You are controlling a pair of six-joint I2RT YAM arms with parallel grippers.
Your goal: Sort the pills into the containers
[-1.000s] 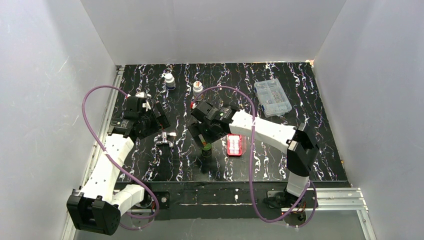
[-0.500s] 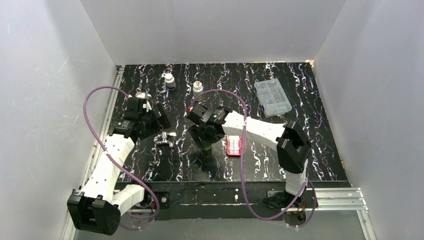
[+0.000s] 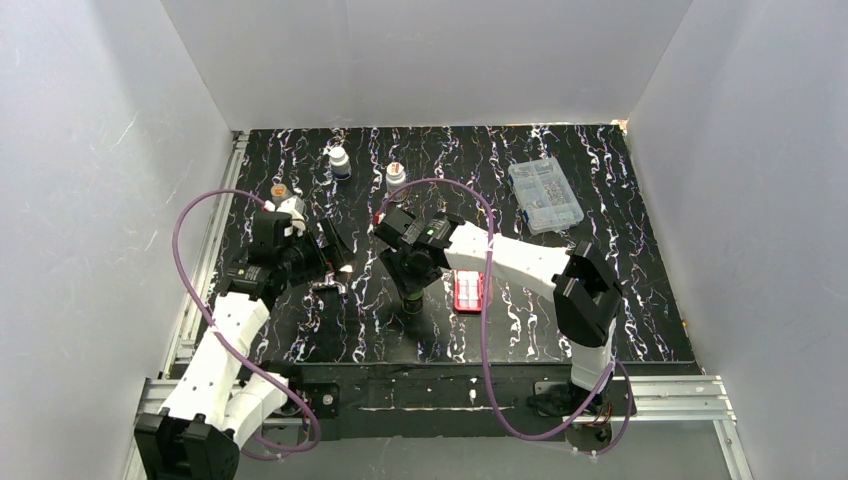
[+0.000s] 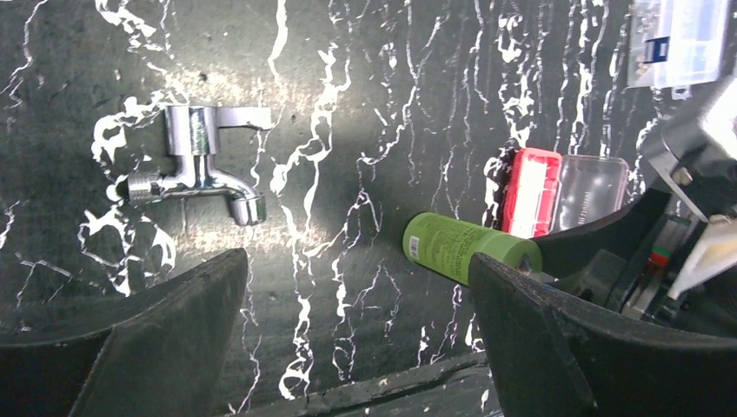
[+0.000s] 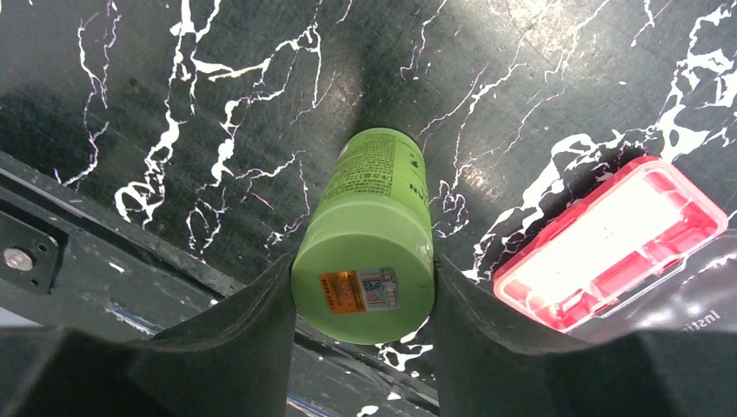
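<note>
Right jaws squeeze the green bottle (image 3: pixel 410 296); left jaws are wide apart and hold nothing.

From the top, the green bottle stands on the black counter (image 3: pixel 650 300), and the red pill case (image 3: pixel 468 290) lies close by on its right, not touching it. A clear box of small bits (image 3: pixel 545 195) sits far back. From the left wrist, the wide jaws hang over a shiny metal tap (image 4: pixel 198 169) lying on the counter, well apart from the bottle. The pill case shows behind the bottle with its clear lid (image 4: pixel 595 178) open. From the right wrist, both black fingers (image 5: pixel 252 330) press the bottle's sides. An orange sticker (image 5: pixel 359 291) is on its cap. The case's whitish compartments (image 5: pixel 600 234) lie open beside it; I can't tell if pills are inside.
</note>
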